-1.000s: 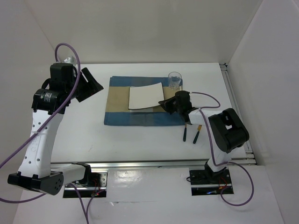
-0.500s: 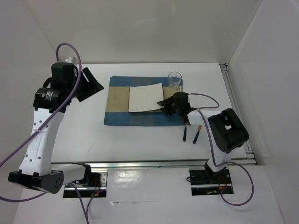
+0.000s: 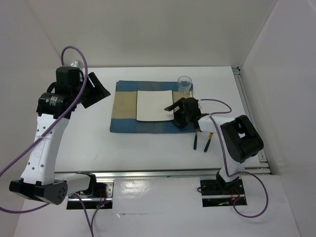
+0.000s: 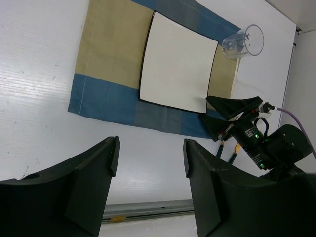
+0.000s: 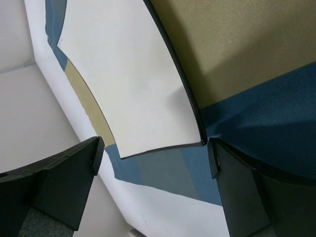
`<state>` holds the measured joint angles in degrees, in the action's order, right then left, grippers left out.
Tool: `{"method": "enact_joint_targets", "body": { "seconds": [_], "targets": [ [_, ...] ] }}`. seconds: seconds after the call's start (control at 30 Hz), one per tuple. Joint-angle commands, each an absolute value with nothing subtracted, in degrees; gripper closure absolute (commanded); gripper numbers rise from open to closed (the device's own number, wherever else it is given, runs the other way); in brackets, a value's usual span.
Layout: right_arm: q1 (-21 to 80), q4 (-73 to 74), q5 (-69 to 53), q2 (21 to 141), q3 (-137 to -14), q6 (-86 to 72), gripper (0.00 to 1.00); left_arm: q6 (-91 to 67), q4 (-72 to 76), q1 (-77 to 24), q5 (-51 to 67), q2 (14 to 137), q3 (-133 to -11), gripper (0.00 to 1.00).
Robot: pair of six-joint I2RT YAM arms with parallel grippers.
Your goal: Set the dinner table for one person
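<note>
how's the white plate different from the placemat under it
The plate is white with a dark rim; the placemat is blue and tan cloth. The plate is near-square and smaller; the placemat is a wider rectangle reaching past it all round. Both lie flat, the placemat on the dinner table.

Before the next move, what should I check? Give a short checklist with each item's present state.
1. Plate lies flat on the placemat: ok.
2. Right claw open and empty: ok.
3. Right claw clear of the plate's corner: cannot tell.
4. Left claw open, empty, raised over the table: ok.
5. Glass upright at the placemat's far right corner: ok.
6. Two utensils set beside the plate: not ok, they lie on the table right of the placemat.
</note>
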<state>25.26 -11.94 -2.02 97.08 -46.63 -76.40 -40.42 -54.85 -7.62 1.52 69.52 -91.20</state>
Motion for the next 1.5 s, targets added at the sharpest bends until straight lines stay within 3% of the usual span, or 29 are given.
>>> {"method": "enact_joint_targets", "body": {
  "seconds": [0.0, 0.27, 0.47, 0.57, 0.6, 0.67, 0.77, 0.87, 1.03, 1.2, 1.47],
  "targets": [
    [25.7, -8.5, -0.5, 93.0, -49.7, -72.3, 0.0, -38.2, -52.4, -7.8, 3.1, 69.9, -90.1, 0.29],
    [26.2, 7.1, 2.7, 84.3, -54.8, -61.6, 0.06, -35.7, -54.7, -12.6, -1.7, 75.2, -91.6, 0.29],
    [21.2, 26.8, 11.3, 71.7, -60.5, -52.6, 0.16, -35.9, -58.4, -28.4, -6.8, 86.0, -95.0, 0.33],
    [15.7, 41.1, 14.8, 70.6, -63.5, -50.4, 0.28, -36.7, -54.5, -36.2, -2.5, 91.3, -95.7, 0.35],
    [14.0, 44.7, 14.8, 69.2, -64.2, -49.0, 0.4, -36.7, -52.0, -39.3, -0.8, 93.1, -96.4, 0.36],
    [9.8, 45.7, 13.4, 67.1, -64.2, -47.8, 0.45, -36.7, -48.7, -41.8, 4.4, 98.5, -96.4, 0.39],
    [7.6, 46.3, 10.8, 65.6, -69.0, -47.3, 0.43, -36.7, -47.2, -46.2, 5.5, 104.6, -99.0, 0.42],
    [7.6, 49.6, 11.3, 66.3, -76.0, -48.1, 0.31, -38.4, -43.7, -49.2, 7.6, 110.8, -100.8, 0.43],
    [7.6, 51.7, 14.6, 66.8, -84.8, -46.7, 0.31, -40.3, -34.2, -54.7, 12.8, 116.9, -103.3, 0.41],
    [7.6, 56.9, 20.2, 68.2, -93.3, -45.2, 0.31, -42.3, -45.1, -57.9, 7.5, 130.7, -120.7, 0.38],
    [7.0, 60.2, 25.3, 62.1, -91.6, -50.2, 0.29, -45.0, -43.2, -59.6, 2.6, 135.4, -122.3, 0.35]
  ]
}}
